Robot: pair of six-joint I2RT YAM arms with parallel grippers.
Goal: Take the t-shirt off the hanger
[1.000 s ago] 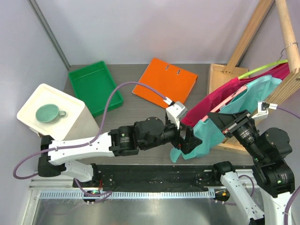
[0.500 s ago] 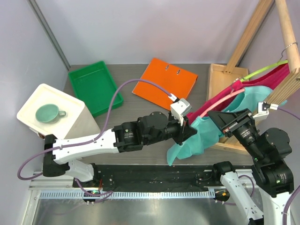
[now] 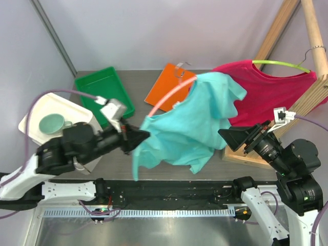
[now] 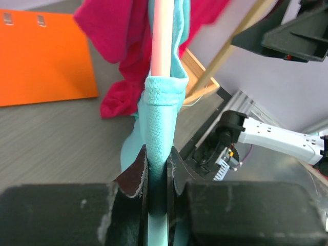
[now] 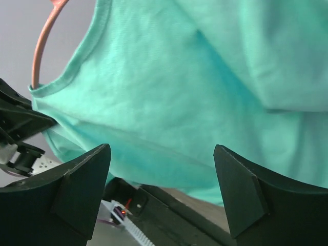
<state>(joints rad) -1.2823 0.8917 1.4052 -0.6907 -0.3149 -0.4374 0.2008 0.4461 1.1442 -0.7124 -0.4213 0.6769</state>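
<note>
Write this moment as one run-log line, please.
left gripper: shut on teal fabric t-shirt | right gripper: open, empty | curved pink hanger: inside shirt

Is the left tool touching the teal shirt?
Touching. The left wrist view shows the left tool clamped shut on a fold of the teal shirt.

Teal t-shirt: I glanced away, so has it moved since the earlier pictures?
Yes. The teal t-shirt, with its pink hanger, has swung left, away from the wooden rack, and now overlaps the orange binder.
</note>
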